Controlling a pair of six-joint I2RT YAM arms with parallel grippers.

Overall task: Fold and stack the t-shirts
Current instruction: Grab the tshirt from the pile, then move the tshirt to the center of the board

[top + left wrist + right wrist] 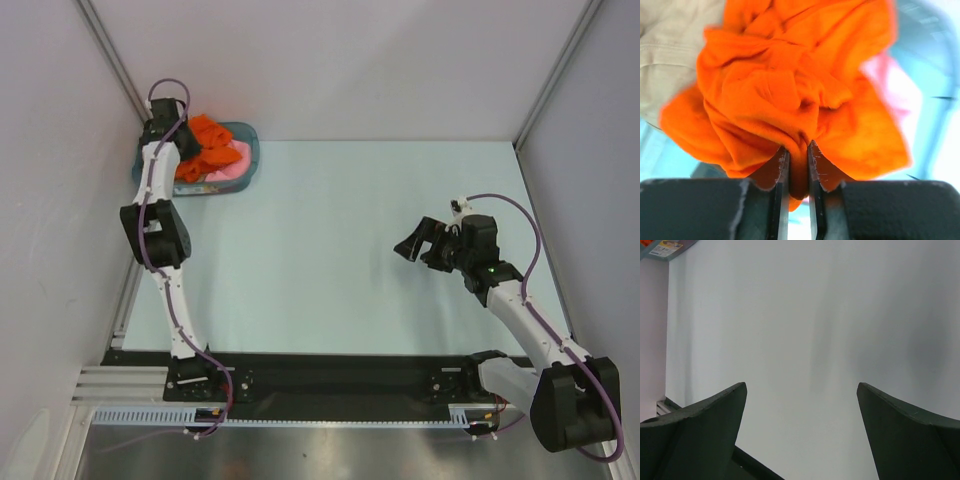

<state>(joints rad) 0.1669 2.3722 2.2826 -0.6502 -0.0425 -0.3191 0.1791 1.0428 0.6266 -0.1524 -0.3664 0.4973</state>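
Orange t-shirt (785,90): bunched in a crumpled heap on top of the pile in the teal basket (252,150). No sleeve or collar can be told apart in the wad.

Left gripper (795,150): reaches down into the basket, fingers clenched narrow on a raised fold of the orange cloth, which fills the slit between them.

Handling, judged: light, limp knit, no stiffness. It will drape and trail when lifted and needs no force. A pinch on a mid-body ridge like this one brings it up as a bundle. For folding, a shoulder seam or hem corner would be the better hold, once the shirt is spread flat.

Pink t-shirt (890,85): in the basket beside and partly under the orange one, on the side toward the table's middle.

Beige t-shirt (670,50): also in the basket, against the orange one's other side. Either could snag and ride up with it.

Basket rim: the cloth must clear it on the way out.

Right gripper (425,243): well away from the basket, over bare table (330,230), jaws spread wide, holding nothing.

Nothing lies on the table between basket and right gripper.
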